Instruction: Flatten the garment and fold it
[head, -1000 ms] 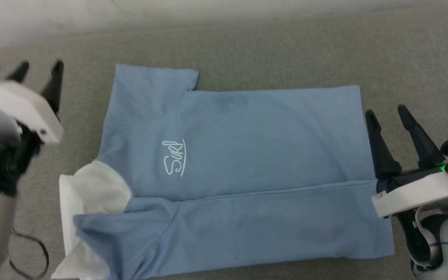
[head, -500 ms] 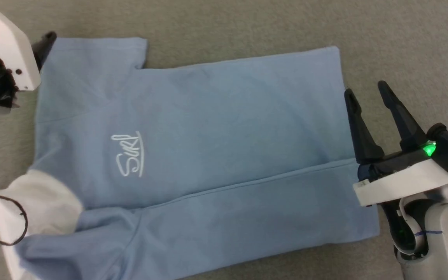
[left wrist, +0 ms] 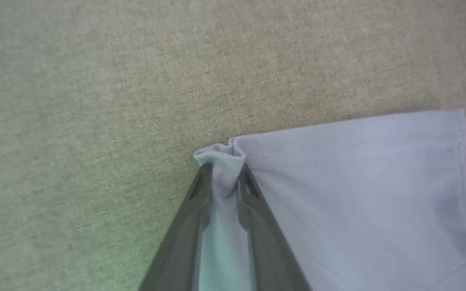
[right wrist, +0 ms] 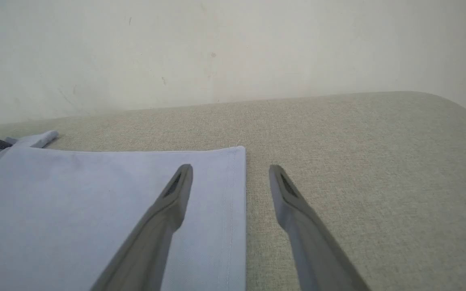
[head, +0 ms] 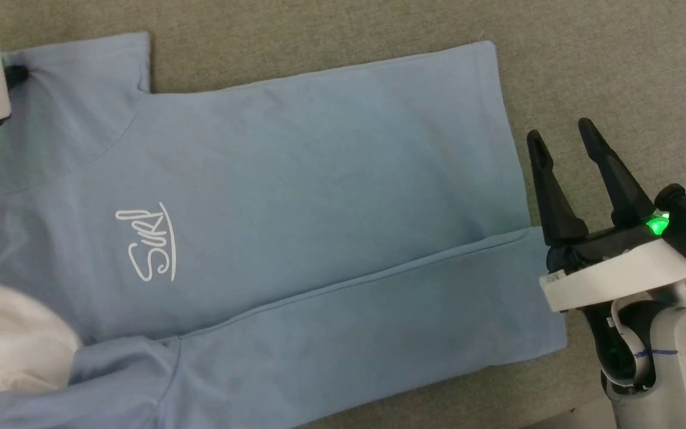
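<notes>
Left wrist view is showing the left claw [left wrist: 223,169] gripping cloth. Its two fingers are pinching one corner of a sleeve [left wrist: 358,194] of the garment [head: 319,179], and a small bunch of light blue knit is sticking out just past the fingertips. To the right of this claw the sleeve is lying flat, with its stitched hem running away from the pinch. Ahead of the claw and to its left, the beige woven counter [left wrist: 95,101] is stretching out.

In the head view, the garment is lying spread on the counter between the two claws. A white script logo [head: 149,244] is sitting on the chest, nearer to the robot than the left claw, and the white collar [head: 15,345] is lying nearer again. A near strip of the garment is lying folded over the body, and its edge [head: 349,280] is running across toward the right claw [head: 560,132].

The right claw is standing wide open and is holding nothing. In the right wrist view, its left finger is hanging over the bottom hem of the garment and its right finger over the counter, so the hem edge is passing between them. I cannot tell if the left finger is touching the cloth. A green light [head: 652,226] is glowing behind the fingers. Beyond this claw the counter is reaching a pale wall [right wrist: 233,48].
</notes>
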Robot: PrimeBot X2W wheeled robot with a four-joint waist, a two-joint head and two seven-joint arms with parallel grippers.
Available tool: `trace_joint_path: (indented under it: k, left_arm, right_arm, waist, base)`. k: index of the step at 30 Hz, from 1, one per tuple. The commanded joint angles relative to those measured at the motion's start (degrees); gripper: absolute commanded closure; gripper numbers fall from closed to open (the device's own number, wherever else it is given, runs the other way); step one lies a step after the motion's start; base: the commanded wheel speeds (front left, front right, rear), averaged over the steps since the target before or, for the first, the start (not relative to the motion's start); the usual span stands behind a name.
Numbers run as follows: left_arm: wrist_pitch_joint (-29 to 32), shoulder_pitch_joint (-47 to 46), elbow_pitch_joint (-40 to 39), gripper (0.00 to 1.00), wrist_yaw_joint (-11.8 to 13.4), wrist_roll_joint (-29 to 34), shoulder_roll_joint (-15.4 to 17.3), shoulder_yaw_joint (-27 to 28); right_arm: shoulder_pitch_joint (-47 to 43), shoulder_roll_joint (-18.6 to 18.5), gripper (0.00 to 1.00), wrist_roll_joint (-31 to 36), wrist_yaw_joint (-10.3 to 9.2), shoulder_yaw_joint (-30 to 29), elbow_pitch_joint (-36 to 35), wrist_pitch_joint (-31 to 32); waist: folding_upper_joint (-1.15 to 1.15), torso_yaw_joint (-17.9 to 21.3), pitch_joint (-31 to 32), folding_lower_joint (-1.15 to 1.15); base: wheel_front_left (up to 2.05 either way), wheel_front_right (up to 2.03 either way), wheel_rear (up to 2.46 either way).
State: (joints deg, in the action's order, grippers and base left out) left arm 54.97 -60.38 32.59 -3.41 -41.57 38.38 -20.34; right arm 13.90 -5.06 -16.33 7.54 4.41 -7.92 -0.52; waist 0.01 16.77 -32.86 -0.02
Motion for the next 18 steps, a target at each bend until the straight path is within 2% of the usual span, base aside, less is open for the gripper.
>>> trace_joint_path:
  k: [1, 4, 9, 12, 13, 18]
  left_arm:
    - [3.17, 6.29, 2.61, 1.0, 0.47, -0.81, -2.64, -2.85]
    - [3.01, 7.1, 1.27, 1.0, 0.77, -1.17, -2.78, -2.8]
    - [-1.73, 6.67, -0.87, 1.0, 0.3, -0.65, -2.74, -2.06]
    - [-5.19, 5.53, -2.01, 1.0, -0.26, -0.04, -3.15, -1.83]
    - [-5.19, 5.53, -2.01, 1.0, -0.26, -0.04, -3.15, -1.83]
    - [-9.92, 2.83, -3.8, 1.0, -1.64, 0.72, -5.22, -2.54]
  right_arm:
    - [1.13, 0.04, 0.0, -0.64, -0.05, -0.06, -0.24, 0.36]
    - [1.96, -0.59, 0.0, -1.74, -0.05, -0.06, -0.32, 1.21]
    - [6.63, -3.28, 0.0, -5.45, -0.05, -0.75, 2.61, 4.5]
    - [11.69, -5.88, 0.0, -9.08, -0.05, -0.6, 7.8, 10.22]
    - [11.69, -5.88, 0.0, -9.08, -0.05, -0.6, 7.8, 10.22]
    - [20.87, -11.16, 0.0, -14.2, -0.05, 1.64, 17.72, 23.82]
  waist:
    - [-0.01, -0.15, 0.04, 0.02]
    - [-0.01, -0.59, 0.33, 0.02]
    - [-0.01, -2.02, 1.34, 0.02]
    - [-0.01, -3.43, 2.1, 0.02]
    - [-0.01, -3.43, 2.1, 0.02]
    - [-0.01, -6.83, 2.71, 0.02]
  base:
    - [0.0, 0.0, 0.0]
    - [0.0, 0.0, 0.0]
    - [0.0, 0.0, 0.0]
    - [0.0, 0.0, 0.0]
    - [0.0, 0.0, 0.0]
    - [0.0, 0.0, 0.0]
